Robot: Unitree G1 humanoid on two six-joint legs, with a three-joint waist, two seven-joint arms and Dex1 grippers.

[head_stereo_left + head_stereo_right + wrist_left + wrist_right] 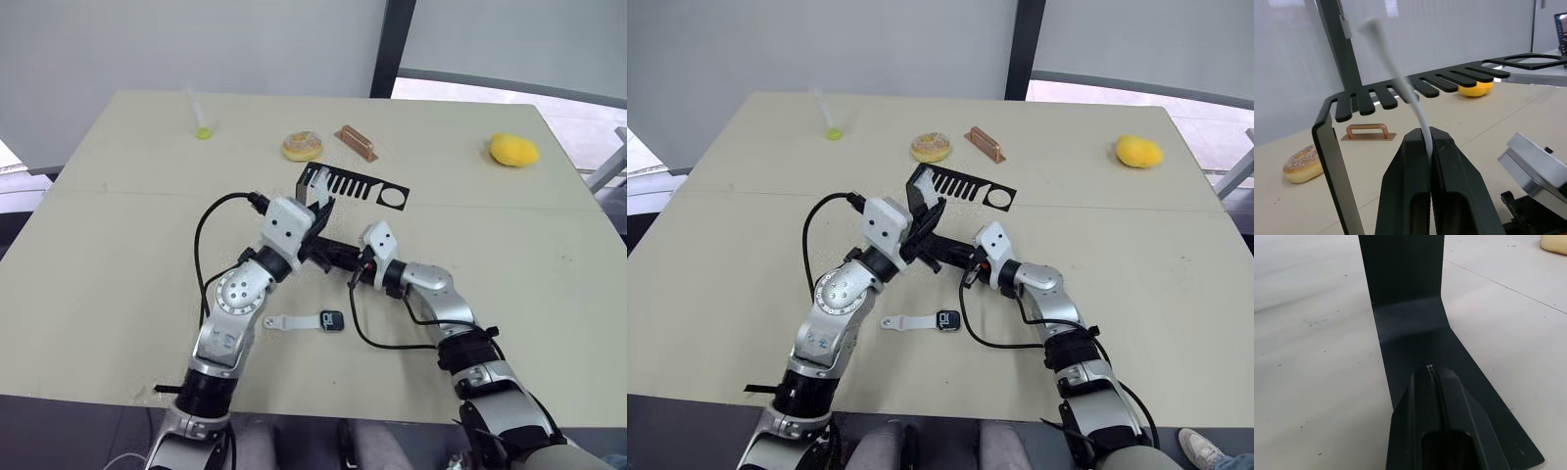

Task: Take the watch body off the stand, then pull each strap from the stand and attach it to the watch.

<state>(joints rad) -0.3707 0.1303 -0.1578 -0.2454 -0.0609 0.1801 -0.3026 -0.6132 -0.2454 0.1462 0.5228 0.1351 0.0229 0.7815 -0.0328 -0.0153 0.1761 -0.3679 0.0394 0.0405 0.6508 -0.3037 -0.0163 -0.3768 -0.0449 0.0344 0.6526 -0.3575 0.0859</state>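
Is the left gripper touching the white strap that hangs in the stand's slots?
Touching. In the left wrist view the left gripper has its two black fingers closed on the white strap, which runs up through a slot of the stand.

Left arm: bent, reaching forward to mid-table.
Left gripper (1428,147): fingers pinched together.
Right arm: elbow out, forearm angled inward.
Right gripper (1432,374): fingers apparently pressed closed, low.

The left end effector (1427,161) hides the lower end of the white strap (1400,78); the strap's upper tip is blurred. The stand (1410,328) foot's near part lies hidden beneath the right end effector (1432,382).
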